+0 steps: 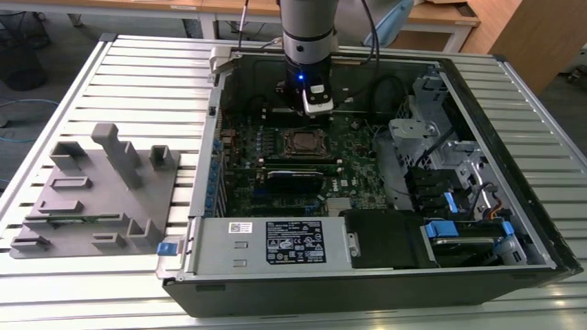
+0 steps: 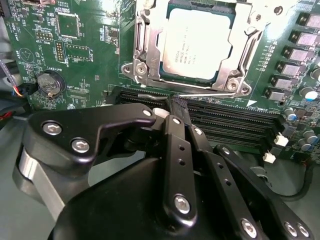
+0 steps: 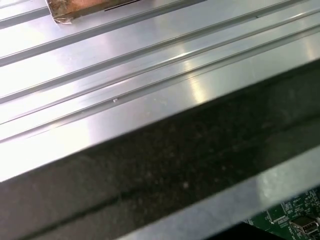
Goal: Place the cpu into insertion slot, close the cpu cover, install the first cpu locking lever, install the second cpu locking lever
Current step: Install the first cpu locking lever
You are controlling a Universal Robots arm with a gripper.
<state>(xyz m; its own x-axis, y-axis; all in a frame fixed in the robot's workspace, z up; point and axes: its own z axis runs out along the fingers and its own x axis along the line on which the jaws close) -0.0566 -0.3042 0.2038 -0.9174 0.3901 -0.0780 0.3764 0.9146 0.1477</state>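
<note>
Right up against the lens in the second wrist view you have the gripper (image 2: 176, 106): black linkage bars that run forward to 2 fingers pressed together, with nothing visible between them. Their tips sit over the long black memory slots (image 2: 230, 122).

Look past the tips. The cpu (image 2: 197, 45) lies dead ahead of them, already seated flat in the insertion slot (image 2: 134, 69). Its grey top shows through the window of the cpu cover (image 2: 145, 55), and that cover looks folded down over the chip, not standing up.

Here is the relation to watch. A thin silver rod (image 2: 210, 95) runs along the edge of the insertion slot nearest the fingers, and its long axis lies crosswise to the line of the fingers. The tips are just beside it, but I cannot tell whether they touch it.

In the exterior view the gripper (image 1: 317, 108) hangs straight down inside the open computer case (image 1: 513, 137), close to the cpu (image 1: 301, 142), on the side farther from that camera. You have 1 arm only, so it does all the reaching.
</note>
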